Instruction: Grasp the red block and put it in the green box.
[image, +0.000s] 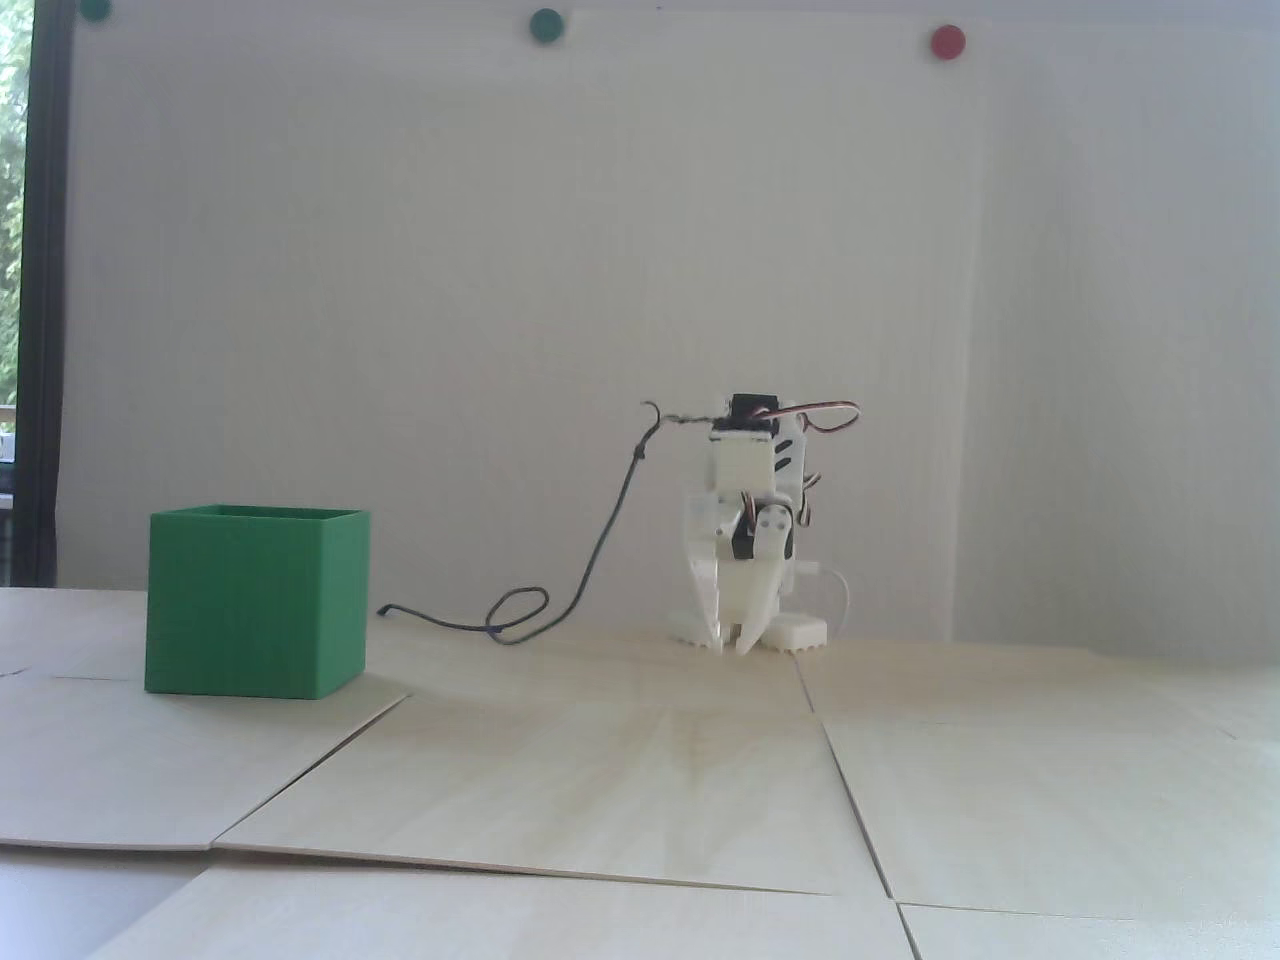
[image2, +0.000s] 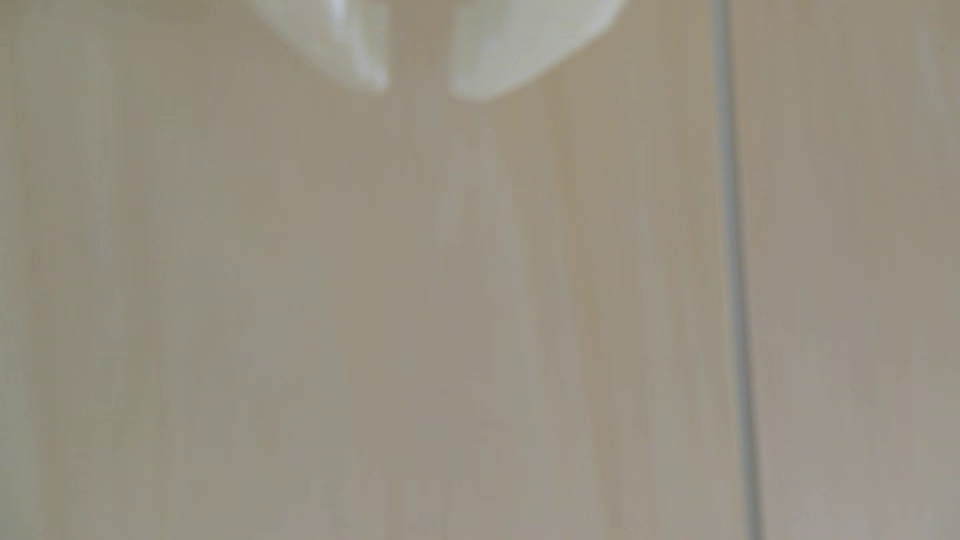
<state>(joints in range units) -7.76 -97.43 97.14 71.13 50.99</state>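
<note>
The green box (image: 257, 603) stands on the pale wood table at the left of the fixed view, with its open top facing up. The red block shows in neither view. The white arm is folded low at the back of the table. My gripper (image: 730, 647) points down at a slant, with its tips just above the table. In the wrist view the gripper (image2: 421, 89) enters from the top edge. Its jaws are nearly closed, with only a narrow gap and nothing between them. The box is far to the gripper's left in the fixed view.
A dark cable (image: 560, 600) loops on the table between the box and the arm. The table is made of wood panels with seams (image2: 735, 270). Round green and red dots (image: 946, 41) are on the white back wall.
</note>
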